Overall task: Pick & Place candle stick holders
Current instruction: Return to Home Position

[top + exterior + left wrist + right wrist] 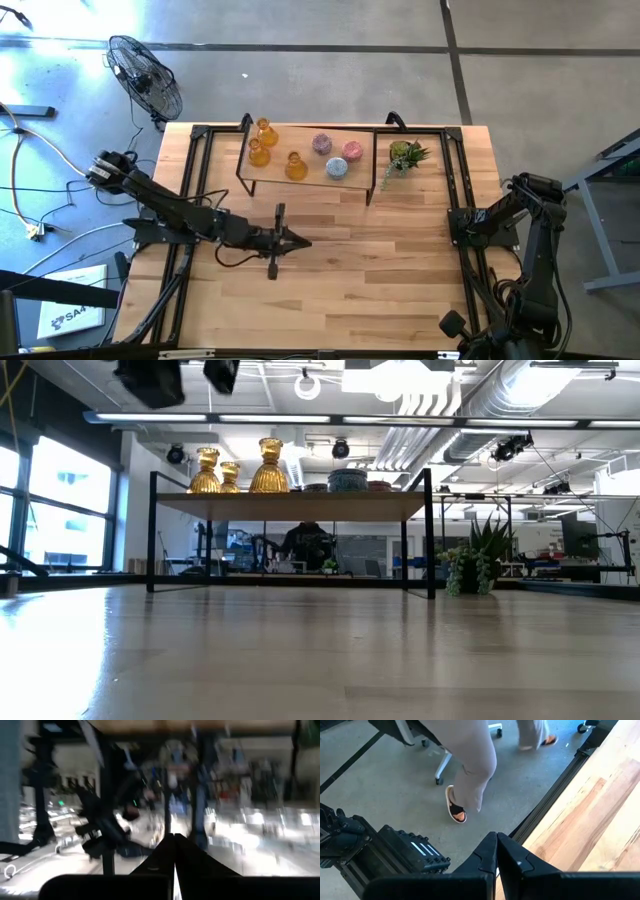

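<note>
Several glass candle stick holders stand by their bases on a low wooden shelf at the table's far middle. Three are amber, two pink, one light blue. The low view shows the amber ones and the blue one on the shelf top. My left gripper is shut with nothing in it. It is over the table's middle, on the near side of the shelf. My right gripper, shut and holding nothing, waits at the table's right edge.
A spiky green potted plant stands on the table right of the shelf. Black rails run along both table sides. A fan stands on the floor at far left. A person's legs show beyond the near edge.
</note>
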You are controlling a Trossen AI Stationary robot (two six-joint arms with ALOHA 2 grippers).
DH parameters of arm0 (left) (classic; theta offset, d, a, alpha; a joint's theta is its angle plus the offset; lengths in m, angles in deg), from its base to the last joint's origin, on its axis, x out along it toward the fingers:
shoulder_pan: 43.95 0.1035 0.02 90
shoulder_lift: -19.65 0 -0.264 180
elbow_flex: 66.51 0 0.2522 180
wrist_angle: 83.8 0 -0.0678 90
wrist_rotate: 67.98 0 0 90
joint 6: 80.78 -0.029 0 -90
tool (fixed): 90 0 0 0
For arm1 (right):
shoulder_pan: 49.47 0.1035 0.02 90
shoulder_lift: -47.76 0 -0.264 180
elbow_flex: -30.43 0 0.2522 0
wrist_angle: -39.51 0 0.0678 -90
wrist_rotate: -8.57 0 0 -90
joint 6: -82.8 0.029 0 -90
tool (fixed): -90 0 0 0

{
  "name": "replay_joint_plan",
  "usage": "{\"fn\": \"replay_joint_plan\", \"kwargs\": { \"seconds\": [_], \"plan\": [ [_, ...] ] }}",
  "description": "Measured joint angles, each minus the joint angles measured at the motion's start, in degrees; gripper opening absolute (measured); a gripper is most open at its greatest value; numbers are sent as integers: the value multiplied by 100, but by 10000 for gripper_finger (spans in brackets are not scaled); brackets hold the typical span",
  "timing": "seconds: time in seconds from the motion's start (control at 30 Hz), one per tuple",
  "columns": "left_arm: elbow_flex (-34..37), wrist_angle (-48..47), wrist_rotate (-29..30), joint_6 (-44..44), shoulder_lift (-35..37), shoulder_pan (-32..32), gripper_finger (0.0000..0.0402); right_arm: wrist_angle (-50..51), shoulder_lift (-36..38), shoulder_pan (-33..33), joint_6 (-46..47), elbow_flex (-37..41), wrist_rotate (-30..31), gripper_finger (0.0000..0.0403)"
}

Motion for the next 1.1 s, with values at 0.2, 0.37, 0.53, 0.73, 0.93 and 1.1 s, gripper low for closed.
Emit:
{"fn": "replay_joint_plan", "kwargs": {
  "seconds": [0.2, 0.37, 0.53, 0.73, 0.93, 1.1],
  "plan": [
    [4, -660, -1336, 3054, -9, -39, 1, 1, 2, 1, 0, 0, 2, 5],
    [4, -710, -1856, 7591, -9, -239, 0, 1, 0, -1, 0, 0, 2, 4],
    [4, -492, -2041, 10463, -9, -445, 0, 1, 0, -2, 0, 0, 0, 5],
    [4, -480, -2117, 11434, -7, -520, 0, 1, 0, -1, 0, 0, 2, 4],
    [4, -467, -2143, 11438, -7, -516, 0, -1, 0, -1, 0, 0, 2, 4],
    [4, -672, -2158, 12060, -3, -517, 0, -1, 0, 0, 0, 0, 1, 4]
  ]
}}
